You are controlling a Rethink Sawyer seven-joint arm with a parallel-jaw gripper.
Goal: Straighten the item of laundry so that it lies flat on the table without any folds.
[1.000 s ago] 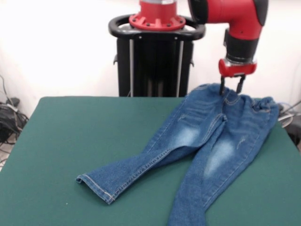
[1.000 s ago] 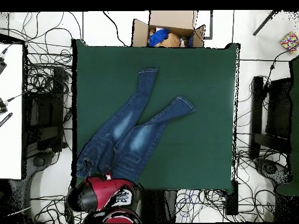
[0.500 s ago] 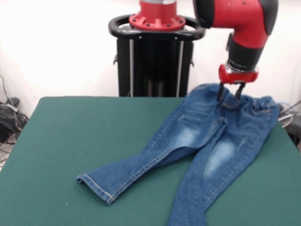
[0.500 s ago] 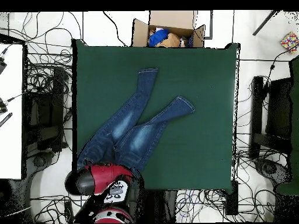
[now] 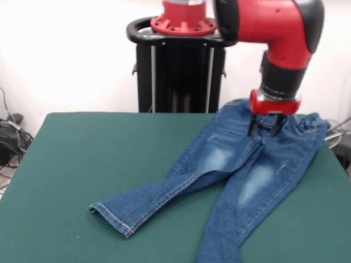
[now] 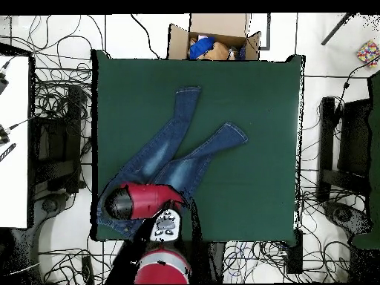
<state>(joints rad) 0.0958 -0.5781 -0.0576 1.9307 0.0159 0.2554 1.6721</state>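
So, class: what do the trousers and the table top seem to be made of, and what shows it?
Jeans: apparently blue denim, matte, with faded pale thigh patches and orange seam stitching. Table top: probably dark green felt-like cloth, since it looks flat, even and without shine.

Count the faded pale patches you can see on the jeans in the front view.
2. One patch lies on the thigh of the leg stretching toward the table's left; the other lies on the leg running toward the camera. Others may be hidden underneath.
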